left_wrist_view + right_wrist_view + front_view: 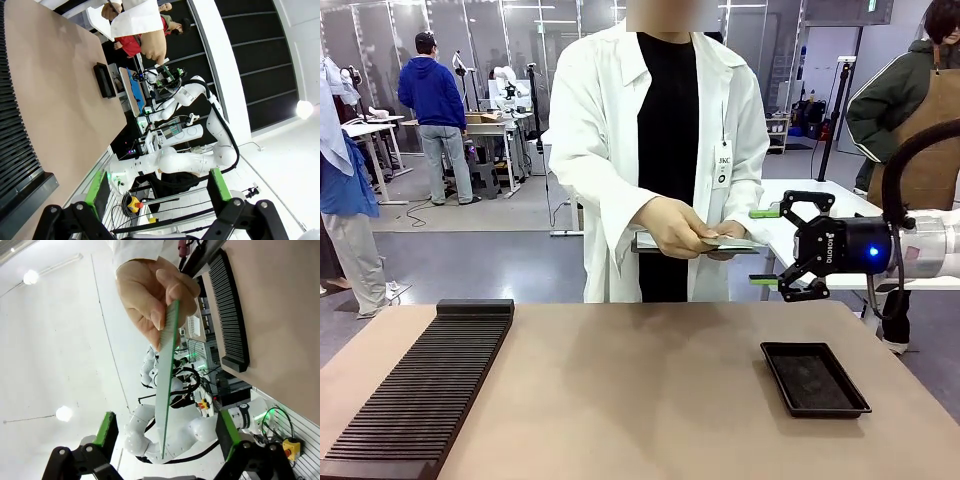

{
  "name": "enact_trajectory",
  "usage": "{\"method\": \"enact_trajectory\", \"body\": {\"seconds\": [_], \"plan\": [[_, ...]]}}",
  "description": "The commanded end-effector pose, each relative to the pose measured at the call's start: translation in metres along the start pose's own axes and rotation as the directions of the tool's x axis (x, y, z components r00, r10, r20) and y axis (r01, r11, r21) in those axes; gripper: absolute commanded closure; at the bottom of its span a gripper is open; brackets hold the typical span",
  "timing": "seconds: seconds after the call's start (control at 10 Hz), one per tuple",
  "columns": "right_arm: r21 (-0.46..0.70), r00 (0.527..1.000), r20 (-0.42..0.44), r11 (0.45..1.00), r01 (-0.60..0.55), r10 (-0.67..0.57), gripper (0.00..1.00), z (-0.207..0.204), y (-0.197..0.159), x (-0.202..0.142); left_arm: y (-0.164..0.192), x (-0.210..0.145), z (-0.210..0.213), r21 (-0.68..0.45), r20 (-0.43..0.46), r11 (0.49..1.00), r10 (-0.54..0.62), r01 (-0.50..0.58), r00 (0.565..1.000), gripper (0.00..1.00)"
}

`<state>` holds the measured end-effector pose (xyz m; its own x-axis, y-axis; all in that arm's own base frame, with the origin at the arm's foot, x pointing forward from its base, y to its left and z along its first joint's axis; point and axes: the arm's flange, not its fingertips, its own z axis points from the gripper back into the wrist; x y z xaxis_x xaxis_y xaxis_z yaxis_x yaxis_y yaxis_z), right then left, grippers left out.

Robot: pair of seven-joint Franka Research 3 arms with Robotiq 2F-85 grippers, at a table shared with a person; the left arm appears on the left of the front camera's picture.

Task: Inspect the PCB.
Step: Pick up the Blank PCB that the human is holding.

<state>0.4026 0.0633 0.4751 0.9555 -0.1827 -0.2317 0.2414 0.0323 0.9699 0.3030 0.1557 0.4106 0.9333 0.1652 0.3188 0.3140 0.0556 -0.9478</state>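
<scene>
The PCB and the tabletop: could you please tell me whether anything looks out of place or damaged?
Nothing stands out. The person's hand holds the PCB level, edge toward the open right tool; the black tray lies flat on the table.

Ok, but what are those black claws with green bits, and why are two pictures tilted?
The claws are grippers, the hands of a robot with two white arms. One picture comes from a camera between the arms, looking across the table at a person in a white coat. The other two come from cameras on the wrists, so they tilt when the wrists turn. The person holds out the PCB, a thin green board, toward the open right gripper; its wrist picture shows the board edge-on, not gripped. The left gripper is open too. On the table lie a black tray and a ribbed rack.
</scene>
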Motion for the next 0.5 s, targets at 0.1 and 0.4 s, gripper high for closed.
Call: {"method": "enact_trajectory", "body": {"seconds": [0.1,0.4], "plan": [[0.041,0.998,0.011,0.997,0.064,-0.065,0.15,-0.014,0.000,-0.001,-0.001,0.000,0.000,0.002,-0.006,1.000,-0.003,0.003,1.000,0.00],[0.064,0.996,0.006,0.994,0.092,-0.092,1.00,-0.022,-0.003,0.001,-0.001,0.000,0.000,0.002,-0.006,1.000,-0.003,0.003,1.000,0.00]]}}
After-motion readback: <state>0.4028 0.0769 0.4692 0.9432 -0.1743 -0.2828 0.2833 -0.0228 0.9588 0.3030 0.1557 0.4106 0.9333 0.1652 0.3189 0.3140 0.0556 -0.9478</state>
